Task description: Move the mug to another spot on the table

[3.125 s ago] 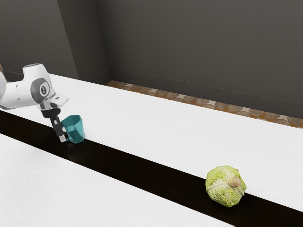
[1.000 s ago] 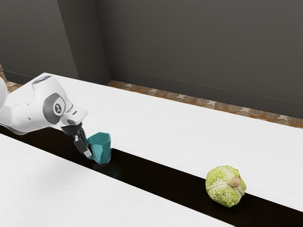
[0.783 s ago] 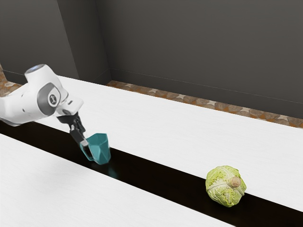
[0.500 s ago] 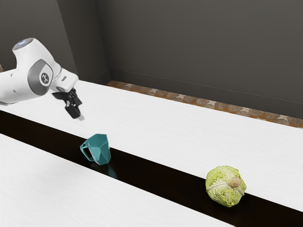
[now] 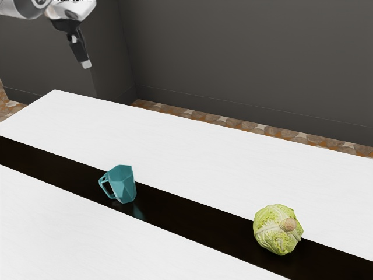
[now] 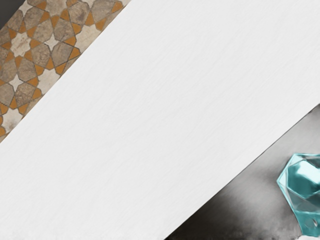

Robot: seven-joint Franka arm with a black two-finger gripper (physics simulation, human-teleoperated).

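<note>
Wide white table point(image 5: 192, 146), crossed by a dark stripe point(image 5: 192, 213) running from the exterior view's left down to its lower right; far edge straight, met by a strip of patterned floor tiles point(image 5: 233, 121) and then a dark wall point(image 5: 245, 52); a corner of the table at the exterior view's left.

On the dark stripe, upright, the teal faceted mug point(image 5: 119, 184), handle turned to the exterior view's left; touched by nothing; bare white surface on both sides of the stripe beside it; much open white between it and the far edge.

Farther along the same stripe, toward the exterior view's right, a cabbage point(image 5: 278, 228), well apart from the mug; bare stripe between the two.

High in the exterior view's upper left corner, the white arm point(image 5: 23, 6), well above the table and well apart from the mug; below it the black gripper point(image 5: 85, 62), slanted downward and toward the exterior view's right, seen in front of the wall; seen edge-on, so cannot tell how wide it stands; carrying nothing.

From the wrist view, the table edge point(image 6: 60, 100) lying diagonally against the floor tiles point(image 6: 35, 45), white surface beyond, then the dark stripe point(image 6: 240, 205) with the mug point(image 6: 302, 187) on it.
</note>
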